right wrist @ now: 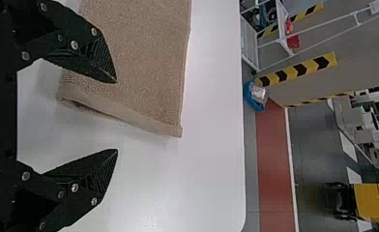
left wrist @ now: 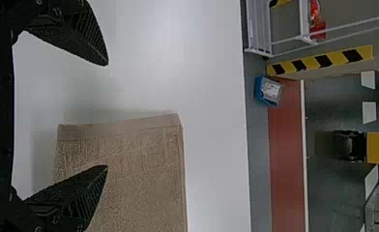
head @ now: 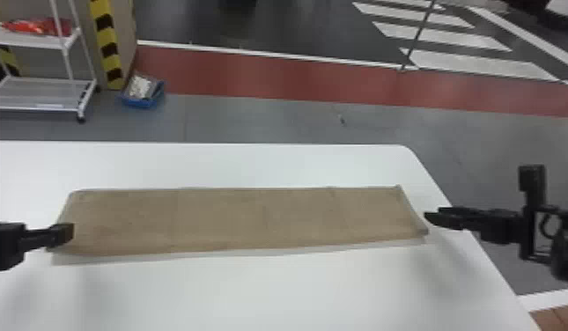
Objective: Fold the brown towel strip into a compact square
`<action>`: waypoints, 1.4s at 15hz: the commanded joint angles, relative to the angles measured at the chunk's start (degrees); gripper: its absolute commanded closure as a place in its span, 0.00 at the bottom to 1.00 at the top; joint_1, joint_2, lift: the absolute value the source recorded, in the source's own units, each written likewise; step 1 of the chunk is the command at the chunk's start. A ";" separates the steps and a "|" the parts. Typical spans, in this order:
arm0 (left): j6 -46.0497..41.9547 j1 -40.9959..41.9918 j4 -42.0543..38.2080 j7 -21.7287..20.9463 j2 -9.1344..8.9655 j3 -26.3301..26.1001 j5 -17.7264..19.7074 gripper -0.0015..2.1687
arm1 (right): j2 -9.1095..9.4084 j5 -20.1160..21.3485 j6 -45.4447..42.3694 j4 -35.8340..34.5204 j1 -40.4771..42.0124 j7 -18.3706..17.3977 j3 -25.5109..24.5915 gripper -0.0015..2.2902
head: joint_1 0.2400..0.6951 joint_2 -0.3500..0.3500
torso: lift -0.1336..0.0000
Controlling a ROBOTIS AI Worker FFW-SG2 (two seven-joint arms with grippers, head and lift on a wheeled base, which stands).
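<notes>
Across the white tabletop (head: pixel 252 290), the brown towel strip (head: pixel 247 220) lies flat.
Left gripper (head: pixel 67 233) and right gripper (head: pixel 432 218) hold their fingers apart.

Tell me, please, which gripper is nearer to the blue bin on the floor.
Left. The blue bin is roughly ahead of the left gripper, beyond the table; the right gripper is well to the bin's right, also short of it.

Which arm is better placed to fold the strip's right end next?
Right, likely: the open right gripper is by that end of the towel strip; the left gripper is at the opposite end.
</notes>
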 commanded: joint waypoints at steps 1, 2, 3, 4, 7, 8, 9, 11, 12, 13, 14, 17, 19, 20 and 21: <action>-1.23 0.58 0.47 -0.07 0.00 0.21 0.00 0.07 | 0.90 -0.92 -1.75 -2.33 3.28 0.05 -1.25 0.21 | 1.00 0.17 | 0.07; -1.75 0.67 0.56 -0.07 0.00 0.21 -0.09 0.07 | 1.51 -0.92 -1.93 -3.48 4.51 0.05 -1.86 0.21 | 1.00 0.18 | 0.07; -1.93 0.67 0.91 -0.07 0.00 0.21 -0.09 0.07 | 1.87 -0.92 -2.45 -3.92 5.66 0.31 -3.01 0.21 | 1.00 0.18 | 0.07; -2.46 0.67 1.08 -0.16 -0.09 0.21 -0.09 0.07 | 1.95 -1.97 -2.81 -4.53 6.97 0.31 -3.45 0.21 | 1.00 0.18 | 0.07; -2.81 0.58 1.70 -0.33 -0.09 -0.15 -0.09 0.07 | 1.95 -3.46 -4.56 -4.62 9.52 0.40 -4.33 0.23 | 1.00 0.18 | 0.07; -2.81 0.49 1.70 -0.33 -0.09 -0.41 -0.09 0.07 | 2.04 -3.55 -5.09 -4.71 9.79 0.49 -4.41 0.23 | 1.00 0.17 | 0.07; -2.81 0.41 1.79 -0.33 -0.17 -0.59 -0.09 0.07 | 2.04 -3.55 -5.09 -4.88 9.87 0.49 -4.41 0.23 | 1.00 0.17 | 0.07; -2.81 0.49 1.87 -0.33 -0.44 -0.85 -0.18 0.07 | 2.31 -3.55 -4.92 -5.23 9.87 0.49 -4.24 0.24 | 1.00 0.16 | 0.07; -2.81 0.49 1.87 -0.60 -0.44 -0.85 -0.18 0.07 | 2.31 -3.55 -4.92 -5.32 9.52 0.49 -3.80 0.24 | 1.00 0.16 | 0.07; -2.46 0.58 1.79 -0.69 -0.44 -0.85 -0.18 0.07 | 2.39 -3.46 -4.92 -5.23 9.35 0.49 -3.45 0.25 | 1.00 0.16 | 0.07; -1.93 0.67 1.70 -0.86 -0.35 -0.76 -0.18 0.07 | 2.48 -3.38 -4.92 -5.23 9.17 0.49 -3.01 0.25 | 1.00 0.16 | 0.07; -1.05 1.37 1.08 -1.83 -0.44 -0.32 0.26 0.07 | 2.74 -3.03 -4.74 -5.23 8.64 0.49 -2.57 0.27 | 1.00 0.17 | 0.07; -0.87 1.55 1.17 -2.18 -0.44 -0.32 0.35 0.10 | 2.74 -2.94 -4.56 -5.23 8.38 0.49 -2.48 0.27 | 1.00 0.17 | 0.07; -0.35 1.55 1.26 -2.18 -0.44 -0.32 0.35 0.10 | 2.74 -2.85 -4.39 -5.23 8.38 0.49 -2.39 0.27 | 1.00 0.17 | 0.07; 0.18 1.55 1.26 -2.27 -0.44 -0.32 0.35 0.10 | 2.74 -2.85 -4.21 -5.32 8.38 0.49 -2.39 0.27 | 1.00 0.17 | 0.07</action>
